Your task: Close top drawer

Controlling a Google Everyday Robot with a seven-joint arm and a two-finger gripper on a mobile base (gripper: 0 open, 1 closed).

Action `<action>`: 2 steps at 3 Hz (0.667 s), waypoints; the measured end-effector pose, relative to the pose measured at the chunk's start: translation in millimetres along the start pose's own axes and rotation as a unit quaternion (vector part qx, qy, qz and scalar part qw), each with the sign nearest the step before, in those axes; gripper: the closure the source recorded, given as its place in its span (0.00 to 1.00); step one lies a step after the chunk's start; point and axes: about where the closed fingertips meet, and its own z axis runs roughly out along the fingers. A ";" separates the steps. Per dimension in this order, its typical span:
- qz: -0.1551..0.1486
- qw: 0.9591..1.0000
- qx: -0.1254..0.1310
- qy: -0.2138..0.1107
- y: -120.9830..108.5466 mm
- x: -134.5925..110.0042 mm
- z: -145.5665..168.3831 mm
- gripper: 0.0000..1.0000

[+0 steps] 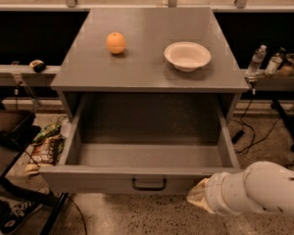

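The top drawer (137,177) of the grey cabinet stands pulled fully out towards me. It is a wide, deep grey box and it is empty inside. Its front panel carries a small black loop handle (149,184) at the middle. My white arm (257,190) comes in from the lower right. My gripper (198,196) is at the arm's left end, just below and in front of the right part of the drawer front, to the right of the handle.
An orange (116,42) and a white bowl (187,56) sit on the cabinet top (147,72). Snack bags (46,143) lie on the floor at the left. Bottles (257,60) stand on a ledge at the right. Cables run on the floor at the right.
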 end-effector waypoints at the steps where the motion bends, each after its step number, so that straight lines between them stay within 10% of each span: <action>1: 0.000 1.000 0.000 0.000 0.1 0.0 0.0 1.00; 2: -0.004 1.000 0.011 -0.009 -32.8 -9.8 18.2 1.00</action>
